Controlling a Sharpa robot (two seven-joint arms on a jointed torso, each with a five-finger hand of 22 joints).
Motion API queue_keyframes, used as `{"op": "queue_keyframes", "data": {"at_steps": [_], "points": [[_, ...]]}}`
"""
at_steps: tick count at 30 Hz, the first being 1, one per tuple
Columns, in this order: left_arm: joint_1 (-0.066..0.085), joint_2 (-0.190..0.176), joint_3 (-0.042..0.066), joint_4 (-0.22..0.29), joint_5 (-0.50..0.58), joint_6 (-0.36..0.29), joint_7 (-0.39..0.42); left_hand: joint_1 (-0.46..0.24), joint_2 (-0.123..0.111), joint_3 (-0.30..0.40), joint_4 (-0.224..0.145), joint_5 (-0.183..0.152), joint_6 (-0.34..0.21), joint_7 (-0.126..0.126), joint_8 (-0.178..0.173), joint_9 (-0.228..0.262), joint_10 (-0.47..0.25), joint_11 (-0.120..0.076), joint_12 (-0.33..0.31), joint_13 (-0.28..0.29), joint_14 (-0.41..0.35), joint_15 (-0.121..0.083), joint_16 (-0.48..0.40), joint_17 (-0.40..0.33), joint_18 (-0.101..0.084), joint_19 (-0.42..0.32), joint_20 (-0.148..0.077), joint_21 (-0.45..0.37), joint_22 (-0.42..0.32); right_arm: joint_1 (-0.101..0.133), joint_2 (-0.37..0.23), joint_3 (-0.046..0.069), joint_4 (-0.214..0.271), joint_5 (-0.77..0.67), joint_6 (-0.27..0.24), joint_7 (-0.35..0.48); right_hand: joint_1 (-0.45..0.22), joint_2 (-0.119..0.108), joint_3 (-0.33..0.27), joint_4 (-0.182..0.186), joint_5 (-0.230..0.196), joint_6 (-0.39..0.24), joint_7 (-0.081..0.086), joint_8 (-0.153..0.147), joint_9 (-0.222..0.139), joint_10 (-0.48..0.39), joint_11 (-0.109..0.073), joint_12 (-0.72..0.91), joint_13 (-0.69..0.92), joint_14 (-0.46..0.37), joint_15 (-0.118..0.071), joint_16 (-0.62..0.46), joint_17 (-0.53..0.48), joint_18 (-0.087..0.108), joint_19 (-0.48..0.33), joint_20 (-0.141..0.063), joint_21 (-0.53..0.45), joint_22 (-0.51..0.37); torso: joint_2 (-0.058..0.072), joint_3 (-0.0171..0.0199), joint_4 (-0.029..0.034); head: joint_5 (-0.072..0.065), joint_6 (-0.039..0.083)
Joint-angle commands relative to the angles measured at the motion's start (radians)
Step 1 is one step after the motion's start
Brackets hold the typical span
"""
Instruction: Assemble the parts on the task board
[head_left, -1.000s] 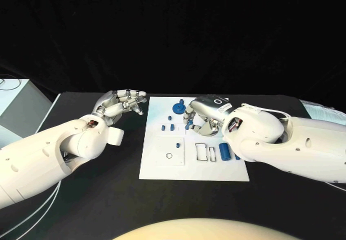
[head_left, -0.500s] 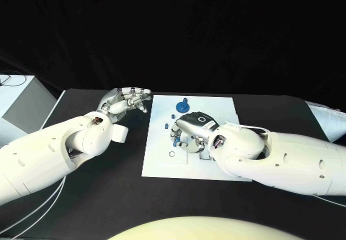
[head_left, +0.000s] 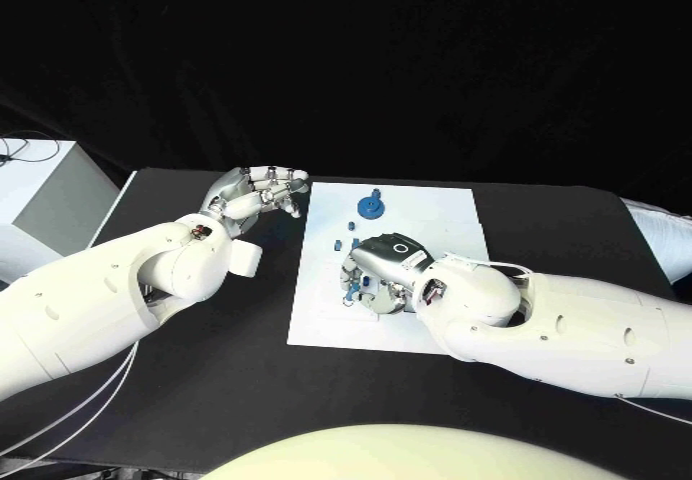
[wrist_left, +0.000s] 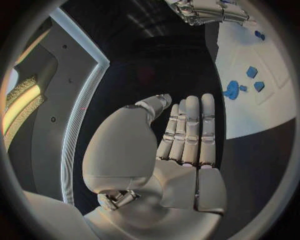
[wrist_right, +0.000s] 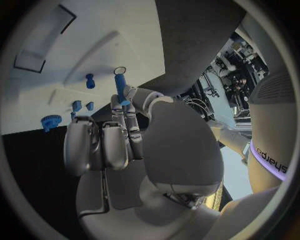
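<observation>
The white task board (head_left: 433, 215) lies in the middle of the black table. My right hand (head_left: 378, 272) hovers low over the board's left-middle part and pinches a slim blue peg (wrist_right: 119, 88). The peg's tip stands right by a small ringed hole (wrist_right: 120, 70) in the board (wrist_right: 94, 45). A blue gear (head_left: 372, 207) and three small blue pieces (head_left: 346, 242) lie on the far part of the board. My left hand (head_left: 260, 195) hangs above the table beside the board's far left corner, its fingers (wrist_left: 187, 130) straight and holding nothing.
A white box (head_left: 43, 200) stands at the table's left edge. Two rectangular recesses (wrist_right: 44, 37) are cut into the board. My right forearm (head_left: 562, 320) lies over the board's right side and the table next to it.
My right hand has moved from the board's far middle toward me and to the left, carrying the blue peg down to the ringed hole. The left hand has stayed where it was.
</observation>
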Motion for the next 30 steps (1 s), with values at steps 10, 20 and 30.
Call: {"op": "queue_keyframes", "data": {"at_steps": [10,20,30], "points": [[0.0,0.001,0.001,0.003,0.006,0.004,0.005,0.008,0.004,-0.004,0.002,0.003,0.003,0.002,0.007,-0.002,-0.005,-0.002,0.005,-0.001,0.005,-0.002,-0.007,-0.002,0.014,0.01,-0.002,-0.008,-0.002,-0.017,0.009,-0.001,-0.007,-0.034,-0.009,0.009,0.028,0.033,0.017,-0.015,0.008,0.002,0.007,0.004,0.002,0.062,-0.057,0.001,0.044,0.016,-0.006,0.004,-0.002,-0.019,0.009,-0.006,-0.004,0.0,-0.001,-0.0009,-0.0012,0.01,-0.012],[0.0,-0.001,0.001,0.004,0.006,0.004,0.005,0.008,0.004,-0.004,0.002,0.003,0.003,0.002,0.007,-0.002,-0.005,-0.002,0.005,-0.001,0.005,-0.002,-0.007,-0.002,0.014,0.01,-0.002,-0.008,-0.002,-0.024,0.016,-0.001,-0.021,-0.041,0.001,0.009,0.028,0.033,0.019,-0.017,0.009,0.002,0.007,0.003,0.002,0.062,-0.057,0.001,0.044,0.016,-0.006,0.005,-0.001,-0.018,0.008,-0.006,-0.004,0.0,-0.002,-0.0007,-0.0015,0.012,-0.016],[0.0,-0.002,0.001,0.004,0.006,0.004,0.005,0.008,0.004,-0.004,0.002,0.003,0.003,0.002,0.007,-0.002,-0.005,-0.002,0.005,-0.001,0.005,-0.002,-0.007,-0.002,0.014,0.01,-0.002,-0.008,-0.002,-0.03,0.03,-0.001,-0.047,-0.062,0.002,0.005,0.028,0.033,0.019,-0.017,0.009,0.002,0.007,0.003,0.002,0.062,-0.057,0.001,0.044,0.016,-0.006,0.005,-0.001,-0.018,0.008,-0.006,-0.004,0.0,-0.001,-0.0001,0.0,0.011,-0.016]]}}
